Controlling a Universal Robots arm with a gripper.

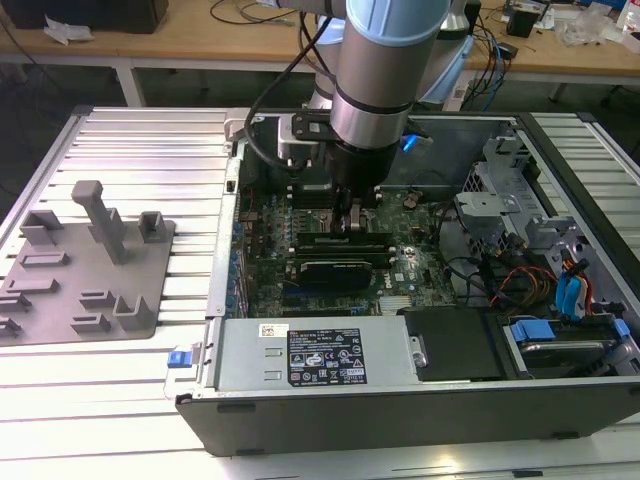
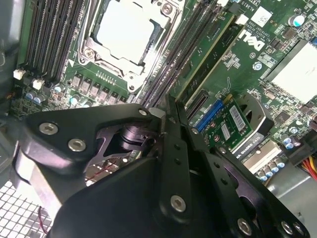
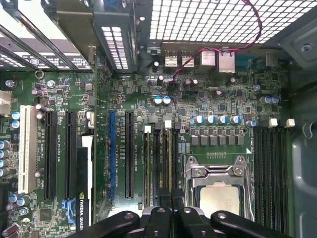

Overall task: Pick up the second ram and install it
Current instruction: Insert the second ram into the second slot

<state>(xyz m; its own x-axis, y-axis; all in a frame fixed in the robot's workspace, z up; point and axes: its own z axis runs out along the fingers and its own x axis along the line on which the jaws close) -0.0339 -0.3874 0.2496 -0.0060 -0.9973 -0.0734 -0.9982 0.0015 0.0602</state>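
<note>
Showed the gripper (image 1: 352, 228) set down into the open computer case (image 1: 400, 420), tips just above the memory slots beside the processor socket (image 3: 218, 196). Found its fingers (image 2: 177, 148) drawn together to a hairline gap in both wrist views; could not tell whether anything thin was pinched there. Placed the second ram (image 3: 168, 158), as far as could be made out, upright in a slot directly under the fingertips, between white end latches. Saw it edge-on as a long, narrow, dark line, faces and chips hidden. Recorded another stick (image 2: 208, 54) in the slot nearest the expansion slots, just beside the tips: long, flat, olive-green, with a paler strip along its face. Showed a black expansion card (image 1: 340, 268) near both, and a grey holder tray (image 1: 140, 270) well apart on the ribbed table (image 1: 130, 150), toward the exterior view's left.
</note>
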